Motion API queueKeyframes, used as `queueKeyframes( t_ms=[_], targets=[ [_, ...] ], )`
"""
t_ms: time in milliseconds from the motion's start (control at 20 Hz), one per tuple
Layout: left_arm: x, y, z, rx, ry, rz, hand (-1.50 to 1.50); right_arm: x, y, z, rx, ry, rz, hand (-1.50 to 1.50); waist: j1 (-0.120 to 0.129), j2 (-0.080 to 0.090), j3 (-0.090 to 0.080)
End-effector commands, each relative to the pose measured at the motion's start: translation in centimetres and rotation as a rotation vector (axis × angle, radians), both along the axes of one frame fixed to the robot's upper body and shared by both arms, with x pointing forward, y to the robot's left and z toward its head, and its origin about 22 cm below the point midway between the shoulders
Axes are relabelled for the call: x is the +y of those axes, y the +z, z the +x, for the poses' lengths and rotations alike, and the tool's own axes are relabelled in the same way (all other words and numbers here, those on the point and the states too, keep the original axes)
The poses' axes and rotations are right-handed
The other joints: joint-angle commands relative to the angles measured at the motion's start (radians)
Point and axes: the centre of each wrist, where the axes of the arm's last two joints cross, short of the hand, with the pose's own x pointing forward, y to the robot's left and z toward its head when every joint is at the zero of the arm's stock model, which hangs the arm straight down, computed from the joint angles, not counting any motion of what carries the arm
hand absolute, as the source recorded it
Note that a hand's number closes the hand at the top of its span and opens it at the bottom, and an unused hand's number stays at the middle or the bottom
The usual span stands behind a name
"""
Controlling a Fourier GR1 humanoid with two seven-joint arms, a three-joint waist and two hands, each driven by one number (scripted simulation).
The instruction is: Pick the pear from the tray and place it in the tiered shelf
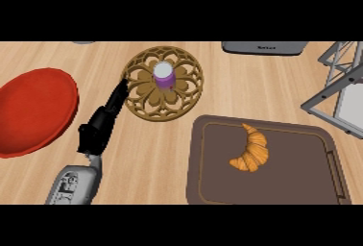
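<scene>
A dark brown tray (pixel 212 182) lies at the lower right of the wooden counter. On it rests a golden croissant (pixel 253 150); I see no pear anywhere. The grey metal tiered shelf (pixel 339 81) stands at the right edge, only partly in view. My left hand (pixel 99 126) stretches up from the lower left with straight fingers, open and holding nothing. Its fingertips (pixel 120 87) reach the left rim of a round wooden trivet. It is well left of the tray. My right hand does not show.
The round carved wooden trivet (pixel 181 103) sits at the upper middle with a small purple, white-topped container (pixel 163 75) on it. A red plate (pixel 32 113) fills the left side. A grey appliance (pixel 264 47) lies at the top edge.
</scene>
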Motion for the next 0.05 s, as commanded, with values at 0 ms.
queueKeyframes(
  t_ms=[0],
  targets=[
    [-0.36, -0.43, -0.26, 0.011, -0.012, -0.006, 0.0, -0.38, -0.38, -0.58, 0.002, 0.037, -0.011, -1.5, 0.0, 0.005, 0.005]
  ],
)
